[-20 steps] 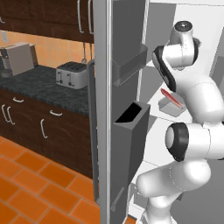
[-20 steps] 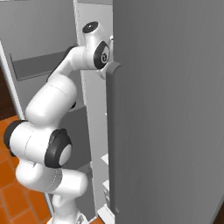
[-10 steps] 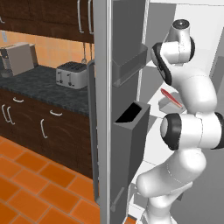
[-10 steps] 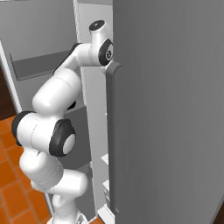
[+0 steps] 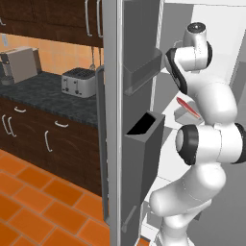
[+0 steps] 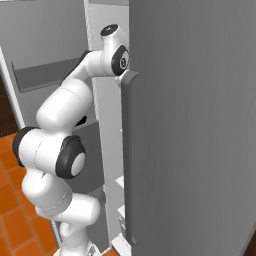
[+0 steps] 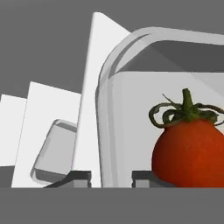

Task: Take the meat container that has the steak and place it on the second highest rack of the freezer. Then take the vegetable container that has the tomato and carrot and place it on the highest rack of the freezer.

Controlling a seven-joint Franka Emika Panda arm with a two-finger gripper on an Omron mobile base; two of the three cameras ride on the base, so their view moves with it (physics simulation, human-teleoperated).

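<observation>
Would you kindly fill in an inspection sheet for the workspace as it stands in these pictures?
Surface: freezer stands open, with grey bins on its door and the arm reaching inside.
Job's things: tomato sits in a clear tub; steak lies inside the freezer, beside the arm.
Clutter: another clear tub beyond the first, contents unclear.
Grippers: gripper has its tips on either side of the tomato tub's wall; whether they pinch it cannot be told.
Cables: nothing seen.
Surroundings: toaster and coffee machine on a dark counter; orange tiled floor.
</observation>
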